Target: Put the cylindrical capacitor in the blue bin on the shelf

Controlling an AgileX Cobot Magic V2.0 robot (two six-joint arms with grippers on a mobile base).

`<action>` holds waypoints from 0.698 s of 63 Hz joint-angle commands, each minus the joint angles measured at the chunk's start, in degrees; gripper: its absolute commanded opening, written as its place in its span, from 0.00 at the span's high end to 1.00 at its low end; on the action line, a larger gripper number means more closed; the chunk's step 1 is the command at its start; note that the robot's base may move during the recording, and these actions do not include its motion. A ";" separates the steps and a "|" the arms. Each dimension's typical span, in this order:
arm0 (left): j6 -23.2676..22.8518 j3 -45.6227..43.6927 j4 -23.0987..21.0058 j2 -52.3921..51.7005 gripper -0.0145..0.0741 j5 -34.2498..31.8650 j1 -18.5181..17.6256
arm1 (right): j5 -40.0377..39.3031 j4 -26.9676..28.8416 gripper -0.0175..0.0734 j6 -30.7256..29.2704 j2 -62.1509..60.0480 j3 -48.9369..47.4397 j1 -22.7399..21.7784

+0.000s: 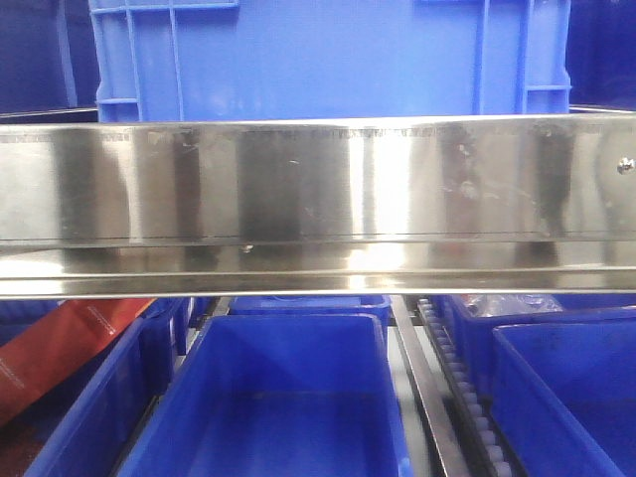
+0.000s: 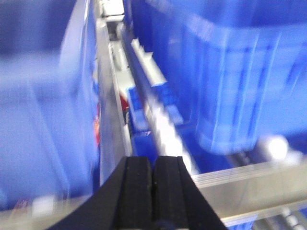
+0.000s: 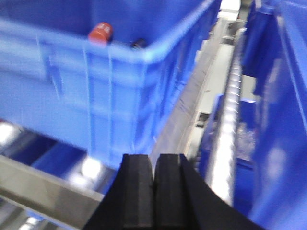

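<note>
Front camera looks straight at the shelf's broad steel front rail, with a large blue bin on the level above and more open blue bins on the roller tracks below. Left gripper has its black pads pressed together, nothing between them. Right gripper is likewise closed and empty, beside a blue bin inside which an orange cylinder end, seemingly the cylindrical capacitor, shows just above the rim.

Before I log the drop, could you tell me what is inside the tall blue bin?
An orange-red cylinder lies inside the tall blue bin, a small dark object beside it; its wall hides everything lower.
</note>
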 commanded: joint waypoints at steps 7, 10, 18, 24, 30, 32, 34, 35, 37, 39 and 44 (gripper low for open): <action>-0.66 8.86 -0.21 -8.32 0.96 -6.99 0.28 | -8.93 -1.18 0.99 0.80 -12.46 12.41 -0.21; -0.66 10.76 -0.21 -10.13 0.96 -8.16 0.28 | -11.35 -1.18 0.99 1.20 -14.88 15.31 -0.21; -0.66 16.01 -0.21 -13.12 0.96 -11.43 0.28 | -16.18 -1.18 0.99 1.50 -20.04 21.34 -0.21; -0.66 17.48 -0.21 -13.81 0.96 -12.77 0.28 | -16.60 -1.18 0.99 1.50 -21.38 23.08 -0.21; -0.66 17.62 -0.07 -13.81 0.96 -13.21 0.28 | -16.47 -1.18 0.99 1.50 -21.37 23.19 -0.21; -0.66 17.62 -0.07 -13.81 0.96 -13.21 0.28 | -16.89 -1.18 0.99 1.50 -21.37 23.19 -0.21; -0.66 17.62 -0.07 -13.81 0.96 -13.21 0.28 | -17.02 -1.18 0.99 1.50 -21.37 23.19 -0.21; -0.66 17.62 -0.07 -13.81 0.96 -13.21 0.28 | -17.17 -1.18 0.99 1.50 -21.37 23.19 -0.21; -0.66 17.62 -0.07 -13.81 0.96 -13.21 0.28 | -17.29 -1.18 0.99 1.50 -21.37 23.19 -0.21; -0.66 17.62 -0.07 -13.81 0.96 -13.21 0.28 | -17.29 -1.18 0.99 1.50 -21.37 23.19 -0.21; -0.66 17.62 -0.07 -13.81 0.96 -13.21 0.28 | -17.29 -1.18 0.99 1.50 -21.37 23.19 -0.21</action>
